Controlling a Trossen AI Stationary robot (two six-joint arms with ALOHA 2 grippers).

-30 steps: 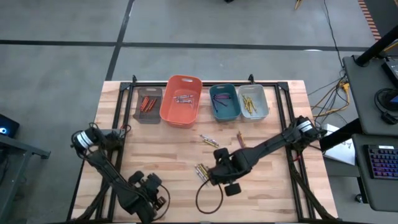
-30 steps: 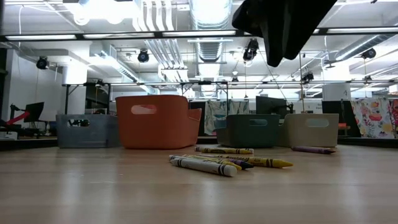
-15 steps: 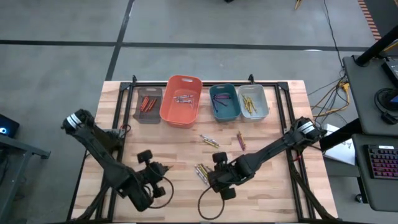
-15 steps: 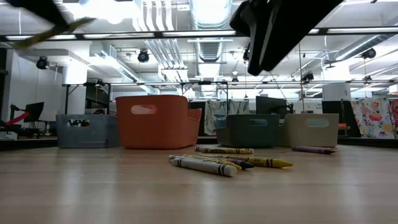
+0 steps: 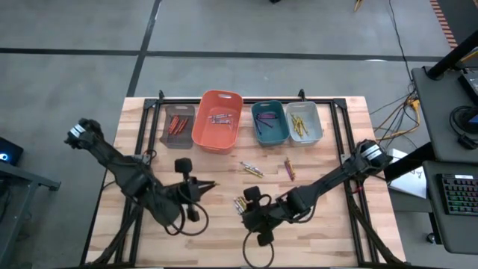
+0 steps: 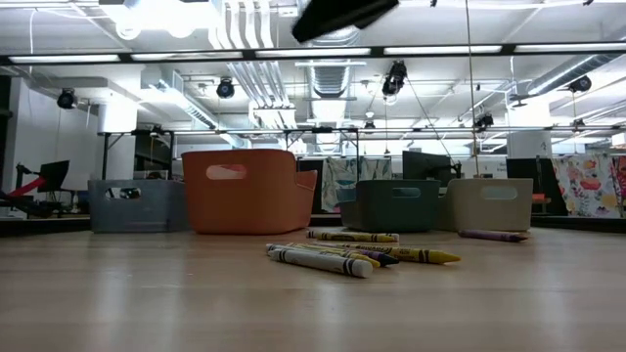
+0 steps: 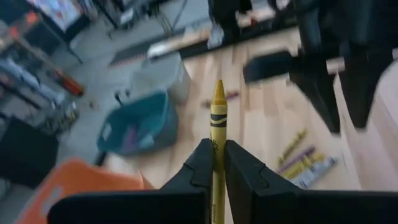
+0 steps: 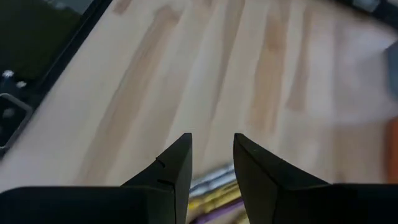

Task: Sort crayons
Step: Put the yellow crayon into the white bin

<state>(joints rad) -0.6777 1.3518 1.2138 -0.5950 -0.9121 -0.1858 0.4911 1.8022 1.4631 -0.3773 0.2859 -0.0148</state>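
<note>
Four bins: a grey plastic tub (image 5: 178, 125), a larger orange one (image 5: 217, 119), a teal one (image 5: 269, 122) and a pale one (image 5: 304, 122) stood in a row at the far side of the slatted wooden table (image 5: 216, 168).
High view, crayons: thin paper-wrapped wax sticks (image 5: 251, 169) lay loose mid-table, with more inside the bins.
High view, arms: left gripper (image 5: 203, 187) was left of centre; right gripper (image 5: 245, 215) hovered beside a small pile.
Low view: round-bodied sticks (image 6: 323, 258) lay in a cluster on the smooth boards.
Left wrist view: dark fingers (image 7: 202, 163) were pinched on an upright yellow crayon (image 7: 217, 134).
Right wrist view: fingers (image 8: 180, 163) stood apart, empty, above several sticks (image 8: 214, 190).
</note>
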